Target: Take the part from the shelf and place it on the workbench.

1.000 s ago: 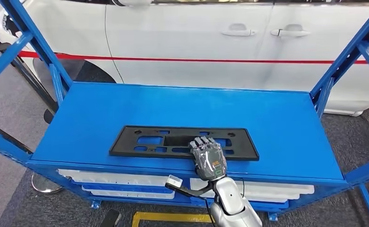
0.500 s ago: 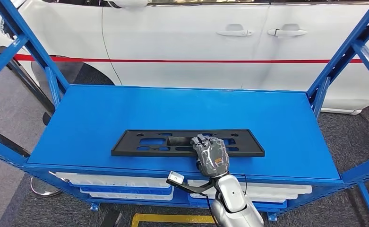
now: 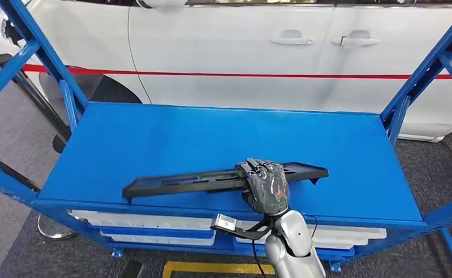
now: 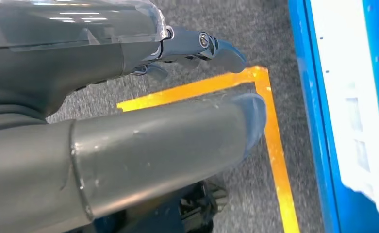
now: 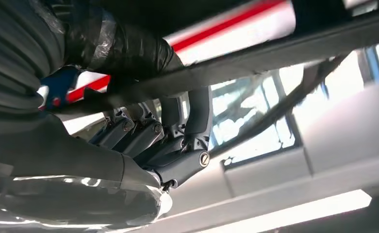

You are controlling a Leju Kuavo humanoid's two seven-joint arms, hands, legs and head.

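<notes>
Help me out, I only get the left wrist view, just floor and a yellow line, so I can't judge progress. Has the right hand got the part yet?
Observer: Yes. In the head view the right hand grips the long black part near its middle.
Operator: Is it lying flat on the shelf?
Observer: No, it is tilted up on edge above the blue shelf top.
Operator: Anything behind the shelf?
Observer: A white car behind a red barrier belt stands just beyond it.
</notes>
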